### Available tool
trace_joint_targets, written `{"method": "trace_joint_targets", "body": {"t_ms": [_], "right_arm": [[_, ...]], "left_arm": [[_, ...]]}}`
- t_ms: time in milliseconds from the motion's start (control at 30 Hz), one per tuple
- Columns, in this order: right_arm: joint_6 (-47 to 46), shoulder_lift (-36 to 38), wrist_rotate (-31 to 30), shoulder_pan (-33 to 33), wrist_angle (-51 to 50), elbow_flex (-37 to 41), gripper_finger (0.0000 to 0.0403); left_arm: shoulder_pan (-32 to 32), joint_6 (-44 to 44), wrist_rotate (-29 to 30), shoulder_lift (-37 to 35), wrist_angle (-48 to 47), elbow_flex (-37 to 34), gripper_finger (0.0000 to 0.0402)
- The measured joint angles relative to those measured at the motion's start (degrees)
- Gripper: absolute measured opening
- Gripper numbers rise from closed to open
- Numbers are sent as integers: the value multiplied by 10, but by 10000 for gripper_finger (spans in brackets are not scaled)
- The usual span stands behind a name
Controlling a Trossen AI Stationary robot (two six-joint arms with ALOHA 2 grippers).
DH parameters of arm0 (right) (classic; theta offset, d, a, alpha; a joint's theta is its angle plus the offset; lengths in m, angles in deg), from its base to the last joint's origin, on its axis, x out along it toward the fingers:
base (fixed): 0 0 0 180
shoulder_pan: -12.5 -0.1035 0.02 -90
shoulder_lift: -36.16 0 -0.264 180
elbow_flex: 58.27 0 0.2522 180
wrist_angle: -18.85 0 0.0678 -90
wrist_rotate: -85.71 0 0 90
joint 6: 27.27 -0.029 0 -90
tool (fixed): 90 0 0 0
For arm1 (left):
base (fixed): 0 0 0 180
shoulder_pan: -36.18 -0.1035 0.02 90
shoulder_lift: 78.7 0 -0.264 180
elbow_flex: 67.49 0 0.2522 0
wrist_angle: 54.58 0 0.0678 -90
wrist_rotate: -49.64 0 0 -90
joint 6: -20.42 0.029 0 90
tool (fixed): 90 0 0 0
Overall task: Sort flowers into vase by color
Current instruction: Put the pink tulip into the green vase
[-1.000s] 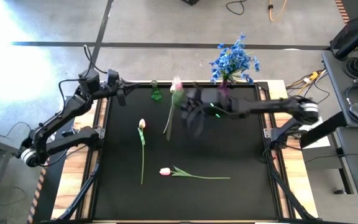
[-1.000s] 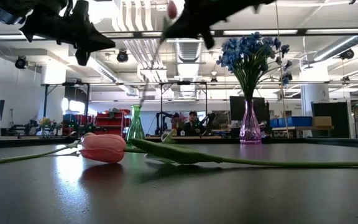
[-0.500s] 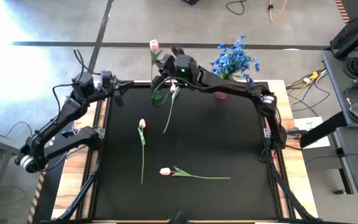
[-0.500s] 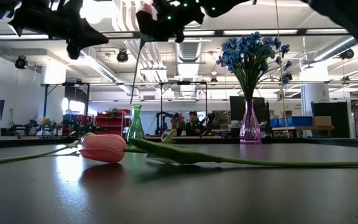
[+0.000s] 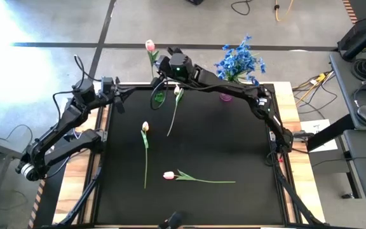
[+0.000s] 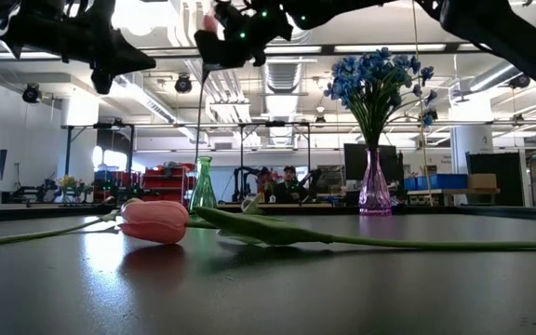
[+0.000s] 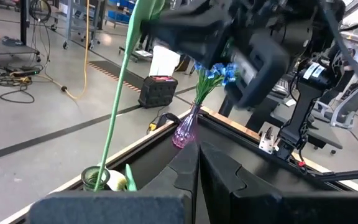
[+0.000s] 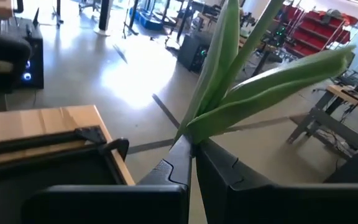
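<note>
Right gripper (image 5: 162,70) holding a pink tulip (image 5: 150,46) above the green vase (image 5: 159,97) at the mat's far edge.
The fingers are clamped on the tulip's stem, whose lower end reaches the green vase's mouth. The left gripper (image 5: 117,102), fingers together, hovers at the far left corner. Blue flowers (image 5: 239,62) stand in the purple vase (image 5: 225,96) at the far edge. A white tulip (image 5: 178,93) rests beside the green vase; a cream tulip (image 5: 145,127) and another pink tulip (image 5: 169,175) lie mid-mat.
</note>
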Motion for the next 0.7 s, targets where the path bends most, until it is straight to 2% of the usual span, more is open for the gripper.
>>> {"method": "trace_joint_targets", "body": {"t_ms": [233, 467, 700], "right_arm": [[5, 21, 0, -3, 0, -17, 12], [9, 6, 0, 9, -16, -16, 12], [9, 4, 0, 14, -12, 17, 12]], "left_arm": [[0, 0, 1, -1, 0, 0, 0], [0, 0, 22, 5, -1, 0, 0], [0, -9, 22, 5, 0, 1, 0]]}}
